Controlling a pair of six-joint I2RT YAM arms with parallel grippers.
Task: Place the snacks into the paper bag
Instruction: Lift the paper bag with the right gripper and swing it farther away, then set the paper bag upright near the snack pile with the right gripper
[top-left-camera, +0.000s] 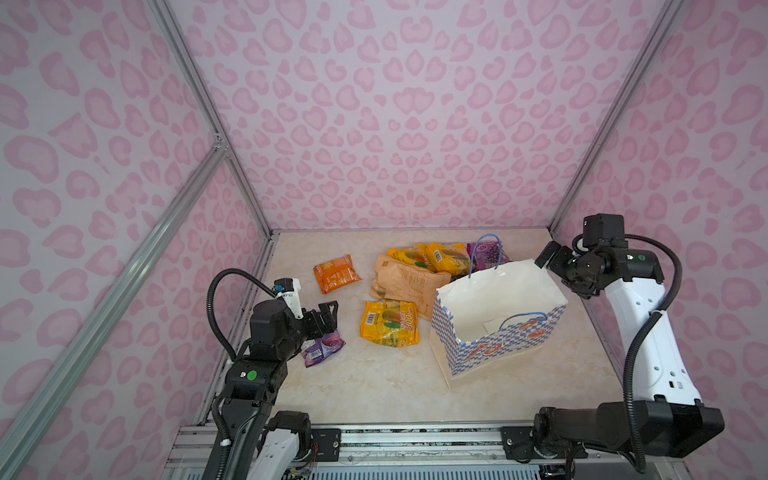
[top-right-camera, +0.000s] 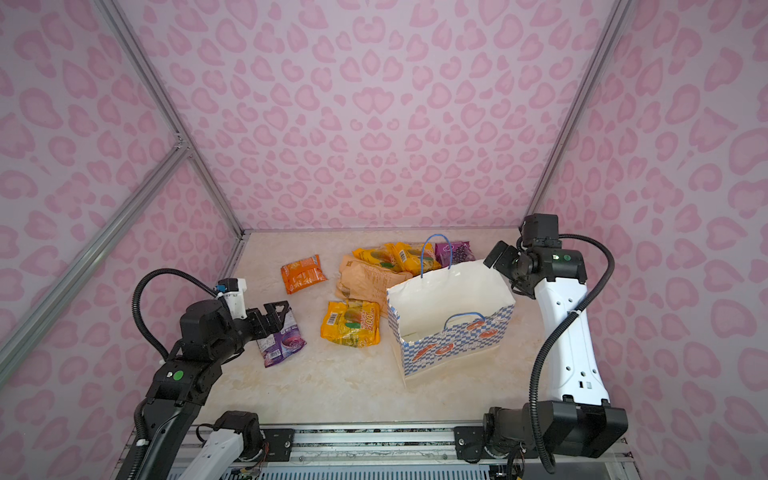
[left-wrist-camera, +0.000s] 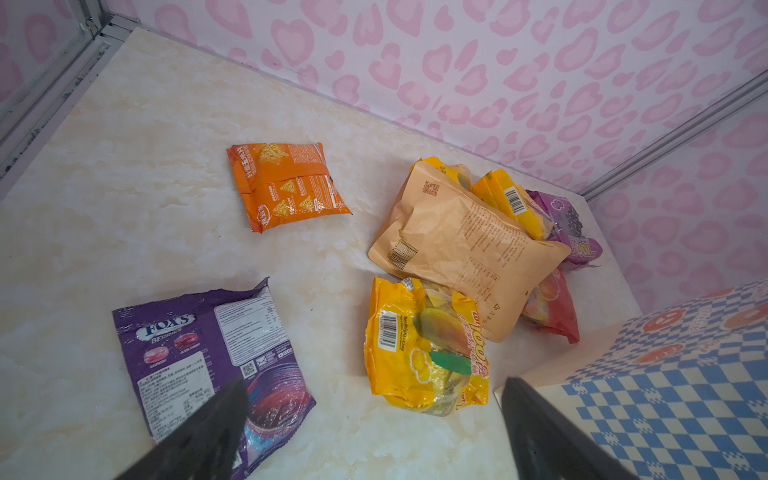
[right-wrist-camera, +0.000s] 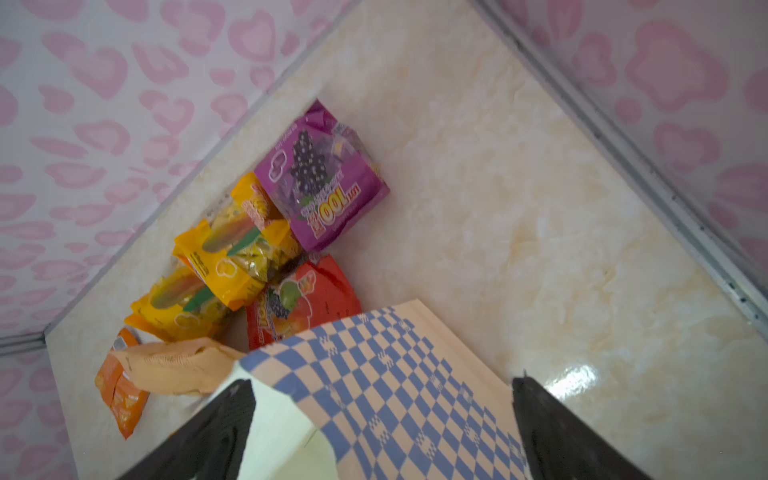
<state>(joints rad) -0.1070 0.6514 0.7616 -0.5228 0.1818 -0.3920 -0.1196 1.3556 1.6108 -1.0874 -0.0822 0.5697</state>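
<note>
The paper bag (top-left-camera: 505, 332) stands open on the right, blue-checkered outside, white inside; no packet shows in it. Snacks lie on the table: an orange packet (top-left-camera: 336, 273), a large tan packet (top-left-camera: 405, 286), a yellow packet (top-left-camera: 389, 323), and a purple Fox's packet (left-wrist-camera: 208, 357). Behind the bag are two yellow packets (right-wrist-camera: 232, 249), a purple grape packet (right-wrist-camera: 322, 183) and a red packet (right-wrist-camera: 303, 297). My left gripper (left-wrist-camera: 374, 382) is open above the Fox's packet's edge. My right gripper (right-wrist-camera: 382, 382) is open, its fingers beside the bag's far right corner (right-wrist-camera: 395, 374).
Pink heart-patterned walls with metal frame bars (top-left-camera: 232, 145) enclose the marble-look table (top-left-camera: 374, 386) on three sides. The bag's blue cord handles (top-left-camera: 488, 249) stick up at its far rim and hang on its near side.
</note>
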